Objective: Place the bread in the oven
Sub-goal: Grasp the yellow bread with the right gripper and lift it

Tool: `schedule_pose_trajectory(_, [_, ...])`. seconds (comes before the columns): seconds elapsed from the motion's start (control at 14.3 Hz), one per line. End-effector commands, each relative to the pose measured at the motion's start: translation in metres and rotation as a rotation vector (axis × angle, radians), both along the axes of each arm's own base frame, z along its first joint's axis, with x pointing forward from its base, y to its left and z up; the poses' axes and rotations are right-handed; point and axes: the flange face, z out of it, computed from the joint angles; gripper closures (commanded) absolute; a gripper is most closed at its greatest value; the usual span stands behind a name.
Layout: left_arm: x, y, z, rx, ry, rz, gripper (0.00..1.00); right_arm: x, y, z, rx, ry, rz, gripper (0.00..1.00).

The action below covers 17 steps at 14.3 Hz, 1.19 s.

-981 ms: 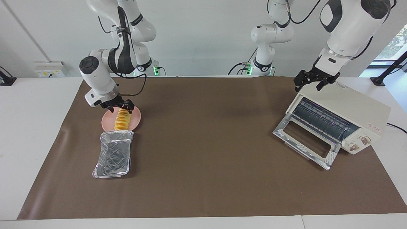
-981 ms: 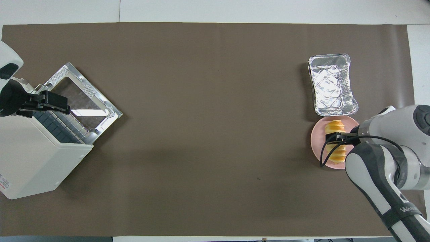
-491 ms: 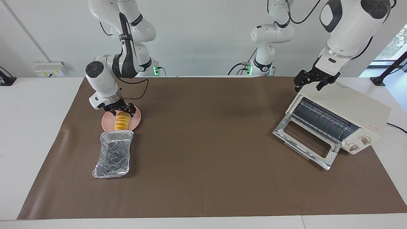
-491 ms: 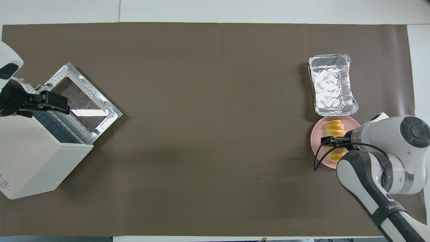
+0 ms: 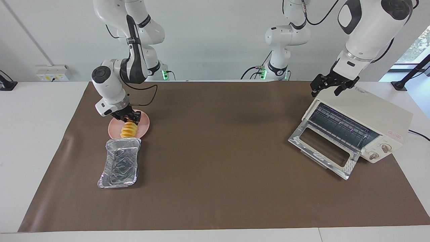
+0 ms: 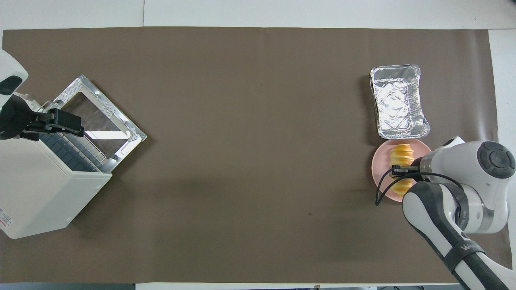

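Note:
The bread (image 5: 129, 131) is a ridged golden loaf lying on a round pink plate (image 5: 145, 125) toward the right arm's end of the table; it also shows in the overhead view (image 6: 401, 152). My right gripper (image 5: 127, 118) is down on the loaf's middle, its fingers closed against it (image 6: 403, 170). The loaf still rests on the plate (image 6: 380, 169). The cream-white oven (image 5: 378, 114) stands at the left arm's end (image 6: 40, 193) with its glass door (image 5: 323, 152) folded down open. My left gripper (image 5: 331, 88) hangs open over the oven's top front edge (image 6: 60, 123).
An empty silver foil tray (image 5: 120, 164) lies just beside the plate, farther from the robots (image 6: 397, 101). A brown mat (image 5: 218, 151) covers the table between the plate and the oven.
My right gripper has lowered onto the loaf, and its fingers have gone from wide apart to closed against it. The left arm has not moved.

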Motion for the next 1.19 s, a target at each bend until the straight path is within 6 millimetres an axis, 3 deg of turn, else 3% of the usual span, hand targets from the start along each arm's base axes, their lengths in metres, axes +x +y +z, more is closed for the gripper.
schedule_pose_trajectory(0.0, [-0.004,0.002,0.005,-0.009,-0.004,0.012,0.00,0.002,0.004,0.015,0.007,0.013,0.008,0.49])
schedule_pose_trajectory(0.28, [-0.004,0.002,0.005,-0.009,-0.004,0.012,0.00,0.018,0.008,0.074,0.015,0.087,-0.001,0.49])
schedule_pose_trajectory(0.35, [-0.004,0.002,0.006,-0.009,-0.005,0.012,0.00,0.019,0.021,0.087,0.031,0.095,0.004,0.49])
schedule_pose_trajectory(0.63, [-0.004,0.002,0.005,-0.009,-0.004,0.012,0.00,0.039,0.023,0.131,0.038,0.066,0.004,0.49])
schedule_pose_trajectory(0.84, [-0.004,0.002,0.005,-0.009,-0.004,0.012,0.00,0.072,0.018,0.148,0.018,-0.009,0.019,0.48])
schedule_pose_trajectory(1.05, [-0.004,0.002,0.005,-0.009,-0.004,0.012,0.00,0.102,-0.006,0.142,0.012,-0.067,0.057,0.48])
schedule_pose_trajectory(1.12, [-0.004,0.002,0.005,-0.009,-0.004,0.012,0.00,0.114,-0.016,0.132,0.014,-0.064,0.061,0.47])
